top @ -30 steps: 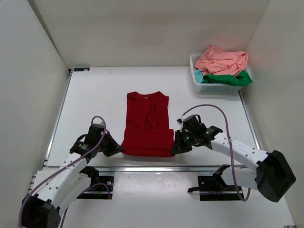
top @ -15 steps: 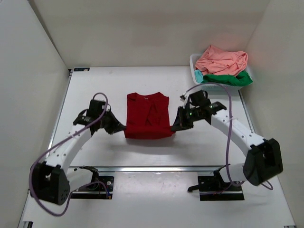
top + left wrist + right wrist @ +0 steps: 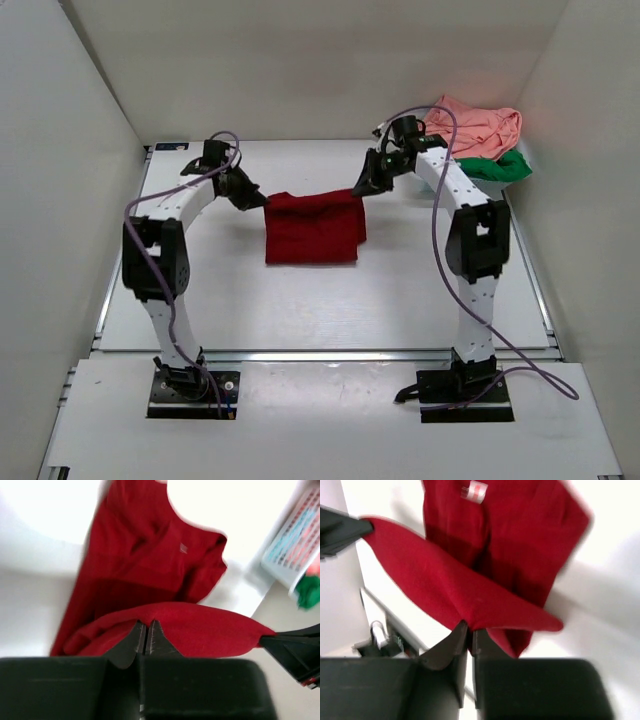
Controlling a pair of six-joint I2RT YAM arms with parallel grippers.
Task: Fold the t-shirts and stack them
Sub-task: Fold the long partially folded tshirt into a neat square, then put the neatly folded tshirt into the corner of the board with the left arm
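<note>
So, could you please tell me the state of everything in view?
dark red t-shirt: half folded, one edge held up by both grippers.
left gripper: shut on the dark red t-shirt.
right gripper: shut on the dark red t-shirt.
white lattice basket: upright, filled.
salmon pink t-shirt: crumpled, on top in the basket.
green t-shirt: crumpled, under the pink one.

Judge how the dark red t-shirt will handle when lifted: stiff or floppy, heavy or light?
Probably floppy: the dark red t-shirt drapes between the left gripper and right gripper. Likely light: two fingertip pinches carry its lifted edge.
</note>
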